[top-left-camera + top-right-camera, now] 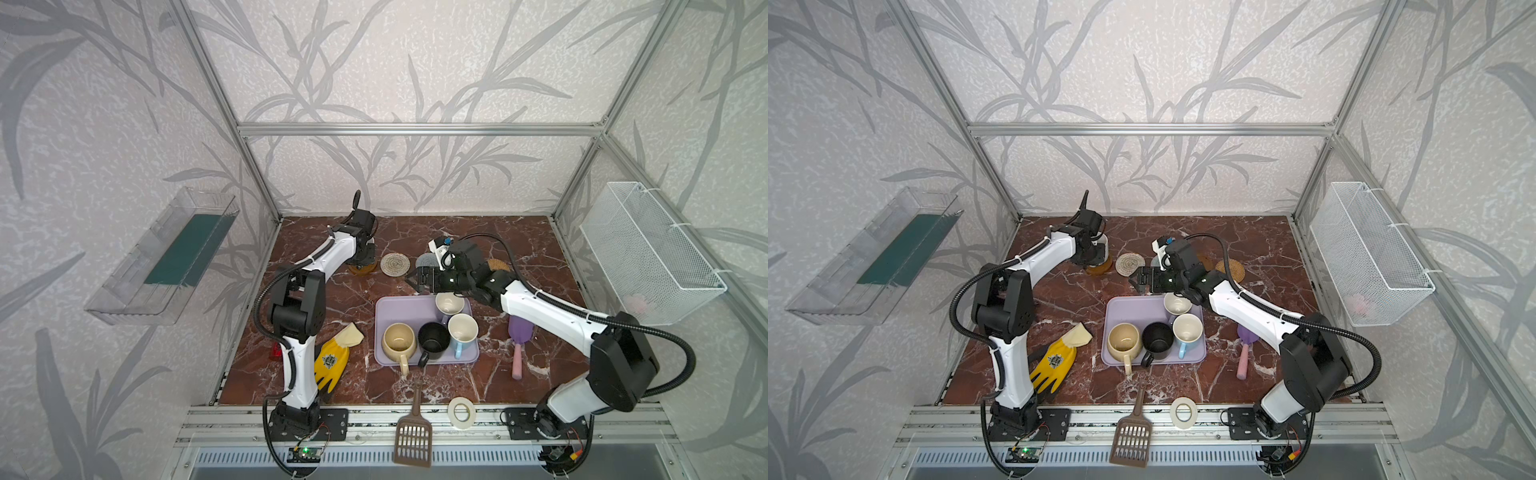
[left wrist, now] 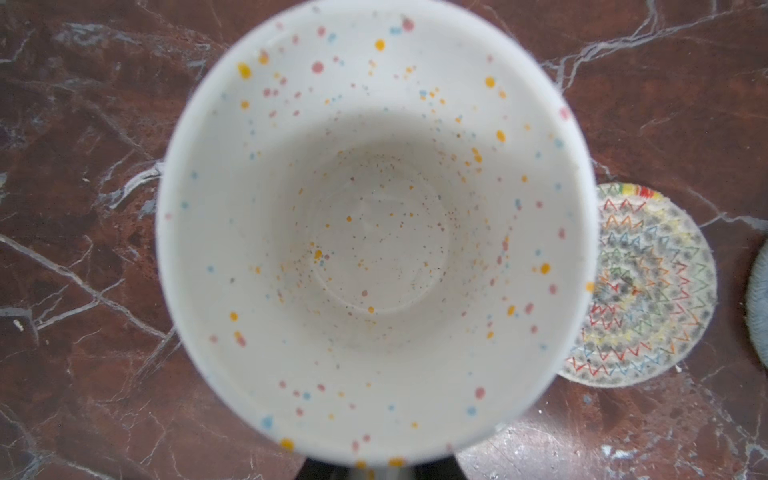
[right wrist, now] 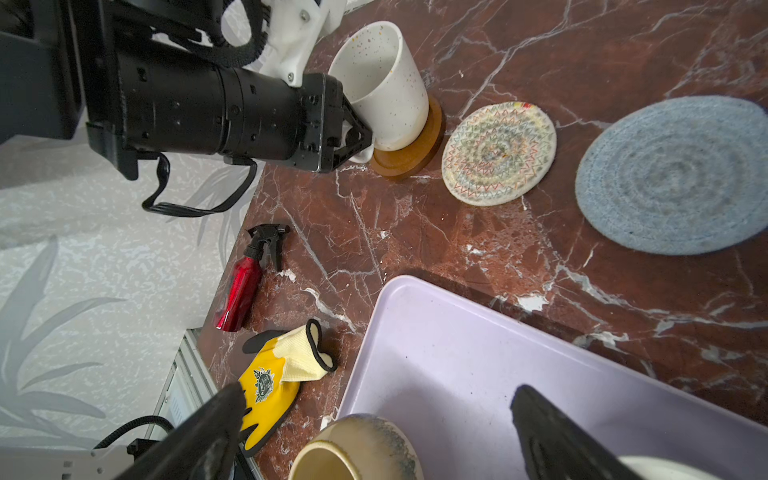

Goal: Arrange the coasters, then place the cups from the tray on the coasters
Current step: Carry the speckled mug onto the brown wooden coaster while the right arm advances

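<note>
Our left claw [image 3: 358,137] clamps the off-white speckled ceramic mug [image 3: 382,83], seated on a glossy amber-brown round coaster [image 3: 422,151]; our right claw [image 1: 417,280] gapes above the pale lavender plastic tray [image 1: 399,309], where four mugs [image 1: 433,338] remain.

Speckled mug [image 3: 386,83] on amber coaster [image 3: 419,154] (upright)

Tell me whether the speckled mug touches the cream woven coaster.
Apart. The right wrist view shows the speckled mug standing on the amber coaster, whose rim lies between it and the cream woven coaster.
</note>
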`<action>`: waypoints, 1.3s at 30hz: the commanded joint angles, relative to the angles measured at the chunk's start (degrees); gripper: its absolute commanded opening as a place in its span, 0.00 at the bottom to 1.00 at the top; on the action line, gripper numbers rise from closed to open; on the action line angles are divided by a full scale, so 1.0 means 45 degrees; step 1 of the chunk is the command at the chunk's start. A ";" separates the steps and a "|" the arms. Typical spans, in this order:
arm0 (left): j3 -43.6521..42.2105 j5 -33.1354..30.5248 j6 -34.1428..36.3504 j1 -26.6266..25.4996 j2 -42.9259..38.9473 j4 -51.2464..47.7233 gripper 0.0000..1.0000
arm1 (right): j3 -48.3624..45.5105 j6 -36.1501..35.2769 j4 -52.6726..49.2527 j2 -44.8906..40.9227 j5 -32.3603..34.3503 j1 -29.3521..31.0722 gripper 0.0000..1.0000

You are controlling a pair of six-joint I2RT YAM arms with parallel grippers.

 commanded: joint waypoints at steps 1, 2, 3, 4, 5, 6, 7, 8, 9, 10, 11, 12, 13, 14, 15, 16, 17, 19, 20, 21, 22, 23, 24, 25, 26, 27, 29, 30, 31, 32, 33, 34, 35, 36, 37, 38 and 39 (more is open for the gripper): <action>0.0123 -0.0352 -0.0116 0.0121 -0.0043 0.0741 0.00 | 0.0295 -0.0213 0.0104 -0.0025 -0.0108 0.0047 0.99; 0.0103 -0.0250 -0.0165 0.0133 -0.0056 0.0705 0.00 | 0.0280 -0.0216 0.0085 -0.0047 -0.0092 0.0057 0.99; 0.0088 -0.0212 -0.0197 0.0141 -0.0068 0.0666 0.00 | 0.0283 -0.0235 0.0074 -0.0059 -0.0084 0.0047 0.99; 0.0009 -0.0166 -0.0237 0.0137 -0.0133 0.0665 0.00 | 0.0252 -0.0235 0.0082 -0.0064 -0.0063 0.0057 0.99; -0.0050 -0.0133 -0.0312 0.0146 -0.0219 0.0593 0.00 | 0.0229 -0.0235 0.0046 -0.0083 -0.0060 0.0057 0.99; -0.0108 -0.0115 -0.0428 0.0136 -0.0381 0.0467 0.00 | 0.0218 -0.0252 0.0045 -0.0103 -0.0046 0.0047 0.99; -0.0272 -0.0116 -0.0518 0.0115 -0.0577 0.0477 0.00 | 0.0206 -0.0255 0.0044 -0.0122 -0.0027 0.0052 0.99; -0.0476 -0.0092 -0.0583 0.0116 -0.0793 0.0619 0.00 | 0.0194 -0.0274 0.0025 -0.0142 0.0008 0.0047 0.99; -0.0720 0.0023 -0.0633 0.0129 -0.1017 0.0829 0.00 | 0.0203 -0.0284 0.0008 -0.0142 0.0034 0.0047 0.99; -0.0866 0.0127 -0.0623 0.0139 -0.1177 0.0923 0.00 | 0.0180 -0.0294 0.0024 -0.0142 0.0064 0.0050 0.99; -0.0929 0.0183 -0.0620 0.0130 -0.1263 0.0892 0.00 | 0.0182 -0.0289 0.0006 -0.0142 0.0073 0.0053 0.99; -0.0983 0.0309 -0.0630 0.0135 -0.1314 0.0871 0.00 | 0.0174 -0.0284 0.0020 -0.0123 0.0070 0.0048 0.99; -0.1036 0.0378 -0.0656 0.0130 -0.1315 0.0852 0.00 | 0.0198 -0.0275 0.0027 -0.0104 0.0040 0.0050 0.99; -0.1068 0.0385 -0.0644 0.0134 -0.1294 0.0869 0.00 | 0.0195 -0.0256 0.0055 -0.0085 0.0016 0.0048 0.99; -0.1081 0.0340 -0.0634 0.0141 -0.1211 0.0790 0.00 | 0.0203 -0.0218 0.0081 -0.0064 -0.0031 0.0048 0.99; -0.1025 0.0264 -0.0661 0.0127 -0.1129 0.0610 0.00 | 0.0215 -0.0216 0.0047 -0.0067 -0.0100 0.0051 0.99; -0.1035 0.0258 -0.0709 0.0140 -0.1116 0.0558 0.00 | 0.0217 -0.0216 0.0031 -0.0064 -0.0116 0.0064 0.99; -0.1184 0.0379 -0.0841 0.0140 -0.1285 0.0606 0.01 | 0.0186 -0.0213 -0.0025 -0.0113 -0.0105 0.0048 0.99; -0.1263 0.0459 -0.0887 0.0141 -0.1402 0.0644 0.04 | 0.0163 -0.0230 -0.0048 -0.0132 -0.0068 0.0047 0.99; -0.1355 0.0501 -0.0964 0.0141 -0.1563 0.0744 0.07 | 0.0130 -0.0255 -0.0101 -0.0142 -0.0010 0.0055 0.99; -0.1488 0.0492 -0.0973 0.0141 -0.1647 0.0940 0.12 | 0.0130 -0.0274 -0.0131 -0.0155 0.0032 0.0047 0.99; -0.1528 0.0436 -0.0957 0.0141 -0.1682 0.1051 0.15 | 0.0142 -0.0274 -0.0131 -0.0142 0.0025 0.0050 0.99; -0.1522 0.0396 -0.0918 0.0139 -0.1664 0.1032 0.17 | 0.0166 -0.0265 -0.0131 -0.0142 -0.0002 0.0047 0.99; -0.1412 0.0375 -0.0839 0.0160 -0.1571 0.0861 0.19 | 0.0172 -0.0245 -0.0121 -0.0128 -0.0041 0.0057 0.99; -0.1246 0.0318 -0.0813 0.0161 -0.1492 0.0606 0.20 | 0.0203 -0.0219 -0.0118 -0.0123 -0.0079 0.0047 0.99; -0.1083 0.0189 -0.0870 0.0161 -0.1410 0.0337 0.22 | 0.0204 -0.0216 -0.0123 -0.0123 -0.0101 0.0047 0.99; -0.1191 0.0228 -0.0854 0.0161 -0.1423 0.0437 0.30 | 0.0168 -0.0214 -0.0131 -0.0123 -0.0121 0.0050 0.99; -0.1282 0.0321 -0.0835 0.0146 -0.1446 0.0565 0.34 | 0.0176 -0.0215 -0.0138 -0.0123 -0.0095 0.0047 0.99; -0.1283 0.0391 -0.0814 0.0161 -0.1449 0.0604 0.37 | 0.0153 -0.0216 -0.0158 -0.0142 -0.0084 0.0048 0.99; -0.1246 0.0414 -0.0829 0.0153 -0.1460 0.0539 0.39 | 0.0135 -0.0215 -0.0169 -0.0152 -0.0082 0.0047 0.99; -0.1235 0.0414 -0.0863 0.0161 -0.1488 0.0514 0.40 | 0.0127 -0.0215 -0.0170 -0.0140 -0.0085 0.0047 0.99; -0.1269 0.0362 -0.0883 0.0151 -0.1525 0.0526 0.42 | 0.0127 -0.0216 -0.0155 -0.0161 -0.0092 0.0060 0.99; -0.1293 0.0278 -0.0893 0.0157 -0.1576 0.0562 0.43 | 0.0127 -0.0215 -0.0165 -0.0162 -0.0082 0.0048 0.99; -0.1276 0.0242 -0.0893 0.0161 -0.1600 0.0509 0.44 | 0.0126 -0.0215 -0.0169 -0.0172 -0.0082 0.0047 0.99; -0.1219 0.0170 -0.0891 0.0161 -0.1613 0.0434 0.46 | 0.0117 -0.0216 -0.0197 -0.0181 -0.0086 0.0051 0.99; -0.1198 0.0098 -0.0893 0.0151 -0.1624 0.0378 0.48 | 0.0126 -0.0243 -0.0242 -0.0200 -0.0082 0.0048 0.99; -0.1178 0.0038 -0.0912 0.0151 -0.1672 0.0287 0.53 | 0.0132 -0.0272 -0.0304 -0.0237 -0.0045 0.0047 0.99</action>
